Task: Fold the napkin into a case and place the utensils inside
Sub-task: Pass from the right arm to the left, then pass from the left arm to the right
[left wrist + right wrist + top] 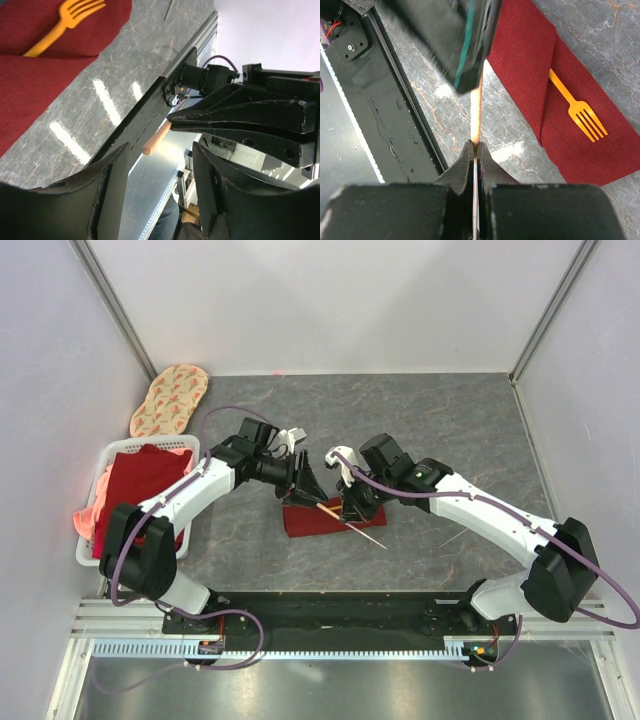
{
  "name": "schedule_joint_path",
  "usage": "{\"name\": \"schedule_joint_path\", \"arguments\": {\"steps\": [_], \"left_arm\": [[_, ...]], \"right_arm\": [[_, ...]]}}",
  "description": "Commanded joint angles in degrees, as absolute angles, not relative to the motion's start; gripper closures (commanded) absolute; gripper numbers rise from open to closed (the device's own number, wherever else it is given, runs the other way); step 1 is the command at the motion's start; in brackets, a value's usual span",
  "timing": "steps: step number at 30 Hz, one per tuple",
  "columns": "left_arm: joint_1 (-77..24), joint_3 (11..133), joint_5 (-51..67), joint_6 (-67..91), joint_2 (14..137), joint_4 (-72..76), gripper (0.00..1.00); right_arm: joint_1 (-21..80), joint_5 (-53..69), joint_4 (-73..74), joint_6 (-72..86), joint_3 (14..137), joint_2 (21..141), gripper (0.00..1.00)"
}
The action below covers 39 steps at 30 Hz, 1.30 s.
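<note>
The dark red case (530, 65) lies flat on the counter (600, 30), a gold fork (580, 112) seemingly tucked under its fold. Loading appears underway: the right hand (475, 147) pinches a slender orange utensil (476, 110), which next needs steering into the pocket. The left hand (161, 155) gapes wide by its far end, gripping nothing.

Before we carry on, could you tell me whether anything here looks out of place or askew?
A salmon cloth spills over the basket's left rim instead of lying inside. Nothing else stands out: the fork lies on the folded napkin, and the right gripper pinches a thin orange utensil.
</note>
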<state>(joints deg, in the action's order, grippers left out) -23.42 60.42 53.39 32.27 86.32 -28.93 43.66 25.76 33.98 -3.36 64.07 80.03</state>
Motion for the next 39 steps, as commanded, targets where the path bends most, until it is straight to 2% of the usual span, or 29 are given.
{"name": "schedule_joint_path", "arguments": {"steps": [1, 7, 10, 11, 14, 19, 21, 22, 24, 25, 26, 28, 31, 33, 36, 39], "left_arm": [[-24.87, 59.06, 56.69, 34.89, 86.57, -24.35, 0.44], [-25.14, 58.89, 57.04, 36.47, 86.48, -22.5, 0.52], [-25.14, 58.36, 57.13, 37.52, 86.05, -20.84, 0.63], [-25.22, 57.84, 57.3, 37.88, 85.7, -20.31, 0.71], [-25.14, 56.52, 58.62, 39.37, 85.87, -16.88, 0.83], [-25.14, 54.85, 59.16, 42.01, 85.61, -12.22, 0.92], [-25.22, 54.49, 58.19, 42.36, 84.38, -10.55, 0.96], [-25.14, 54.49, 56.18, 42.28, 83.77, -10.37, 0.97], [-25.14, 53.7, 53.8, 42.19, 81.31, -8.62, 0.98], [-25.14, 53.09, 50.48, 42.45, 80.17, -7.66, 0.98], [-25.22, 51.26, 48.45, 42.8, 78.85, -4.43, 0.98], [-26.01, 48.44, 40.58, 44.29, 73.32, -0.55, 0.98], [-29.77, 41.24, 27.13, 45.17, 65.43, 8.33, 0.98], [-31.46, 36.84, 23.66, 45.96, 62.68, 14.55, 0.98], [-34.36, 33.85, 14.01, 44.92, 59.07, 15.91, 0.98], [-35.42, 29.19, 10.38, 45.96, 55.64, 20.81, 0.98]], "right_arm": [[43.86, 25.49, 31.9, -4.48, 66.71, 80.68, 1.0], [43.86, 25.05, 31.91, -4.48, 66.71, 80.51, 1.0], [43.86, 24.79, 31.82, -4.48, 66.88, 80.51, 1.0], [43.94, 24.7, 31.73, -4.31, 67.06, 80.59, 1.0], [43.94, 24.43, 31.29, -4.04, 67.15, 80.68, 1.0], [44.3, 22.68, 31.46, -3.08, 67.15, 80.86, 1.0], [44.3, 18.75, 31.55, -0.45, 67.06, 80.77, 0.83], [44.3, 14.2, 31.81, 4.17, 67.15, 80.77, 0.65], [44.3, 7.94, 32.08, 9.9, 66.71, 79.81, 0.5], [44.21, 0.86, 32.86, 18.46, 66.62, 79.46, 0.39], [44.03, -1.91, 36.18, 22.81, 67.67, 79.19, 0.35], [43.33, -5.17, 38.66, 35.87, 68.2, 78.32, 0.28], [43.33, -5.63, 37.8, 45.94, 67.07, 75.86, 0.21], [43.42, -4.66, 34.55, 53.16, 66.36, 74.63, 0.19], [43.42, -7.9, 31.12, 64.39, 63.2, 71.11, 0.18], [43.42, -8.61, 26.2, 73.81, 58.28, 68.91, 0.18]]}}
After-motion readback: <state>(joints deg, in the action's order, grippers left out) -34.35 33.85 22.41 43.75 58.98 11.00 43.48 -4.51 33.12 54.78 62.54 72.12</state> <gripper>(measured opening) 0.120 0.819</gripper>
